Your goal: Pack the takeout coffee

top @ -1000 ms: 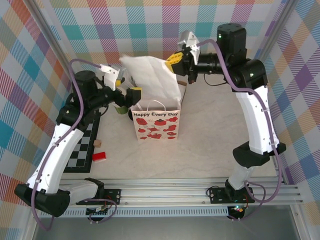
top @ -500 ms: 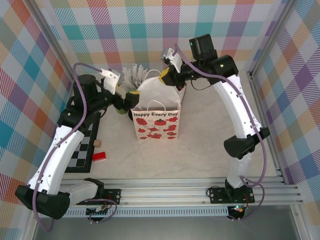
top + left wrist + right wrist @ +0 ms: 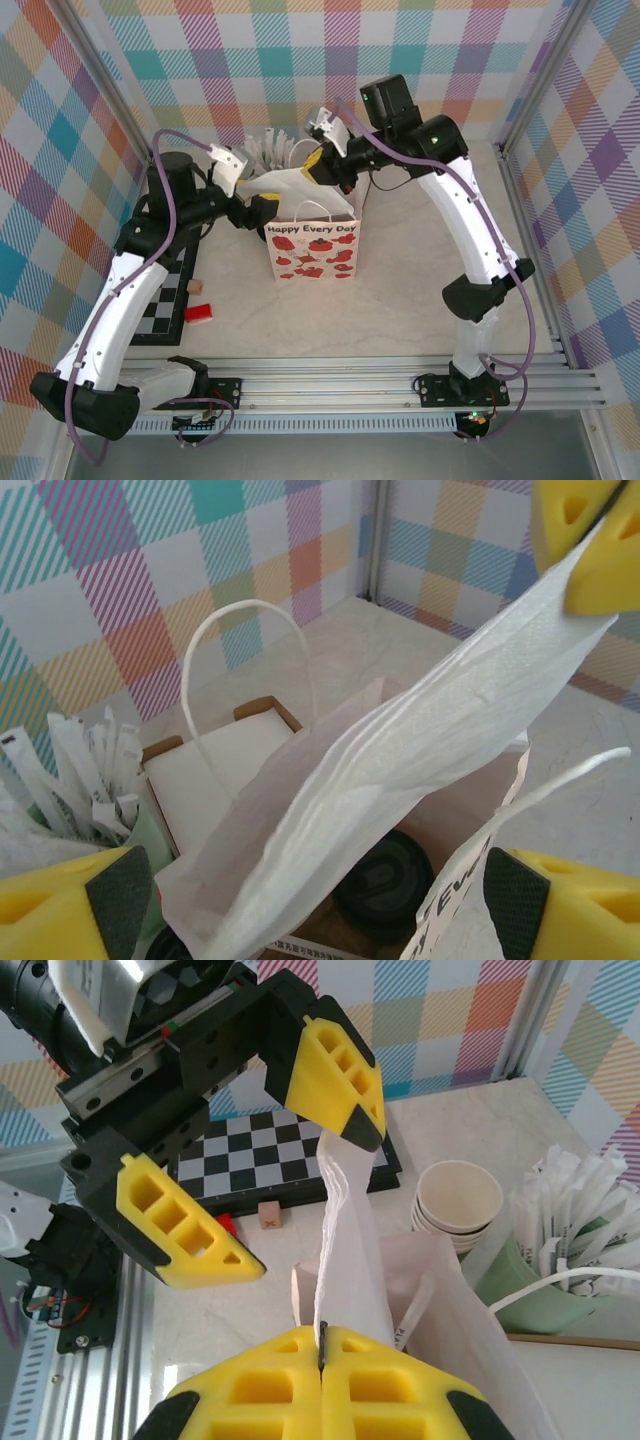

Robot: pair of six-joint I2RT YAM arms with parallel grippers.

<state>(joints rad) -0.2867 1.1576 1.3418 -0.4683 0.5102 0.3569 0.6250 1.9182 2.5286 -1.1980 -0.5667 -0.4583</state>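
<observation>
As my right tool [image 3: 320, 1358] clamps the white paper flap [image 3: 400, 750], my left tool [image 3: 265, 1160] gapes empty above the gift bag [image 3: 312, 248], where the takeout coffee [image 3: 385, 885] sits inside, beneath its spread jaws

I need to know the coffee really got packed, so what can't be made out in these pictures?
Left wrist view: a black lid lies deep in the paper bag; whether a cup sits under it is hidden by the white sheet and bag wall.
Top view: the bag's inside is covered by the sheet and the right gripper.
Left wrist view: a dark shape is cut off by the bottom edge.
</observation>
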